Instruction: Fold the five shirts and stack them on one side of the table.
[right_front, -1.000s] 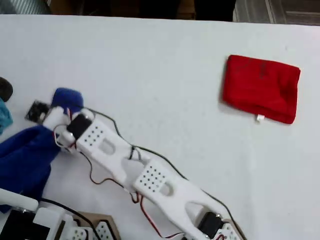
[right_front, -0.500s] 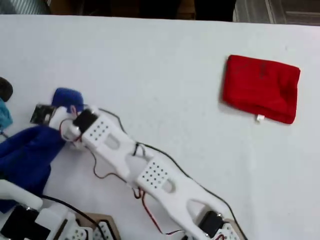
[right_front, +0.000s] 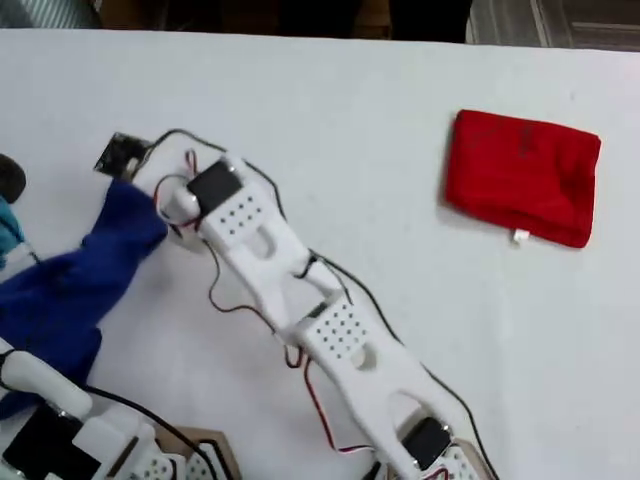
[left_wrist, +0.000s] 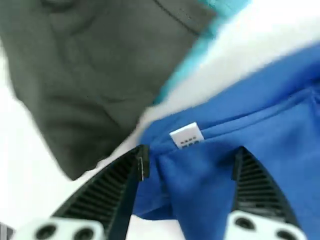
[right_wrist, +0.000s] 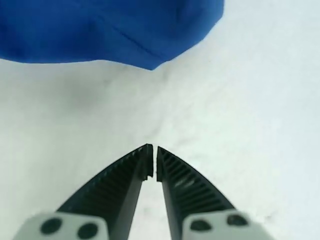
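A blue shirt (right_front: 70, 285) lies crumpled at the table's left side, one end drawn out toward the far side. My right gripper (right_front: 148, 185) sits just at that end; in its own view the right gripper (right_wrist: 152, 152) is shut with nothing in it, and the blue shirt's edge (right_wrist: 125, 30) lies just beyond its tips. My left gripper (left_wrist: 190, 160) stands open astride the blue shirt's collar (left_wrist: 200, 150) with its white label. A folded red shirt (right_front: 522, 175) rests at the far right.
A dark grey shirt (left_wrist: 90, 75) and a teal shirt (left_wrist: 200, 45) lie beside the blue one; the teal shirt (right_front: 8, 232) peeks in at the left edge. The right arm (right_front: 330, 330) crosses the near middle with loose wires. The left arm's base (right_front: 60, 440) is near left.
The right arm swung toward the far side of the table. The blue shirt's end that lay partly hidden under the arm is now more in view. The left arm shifted slightly.
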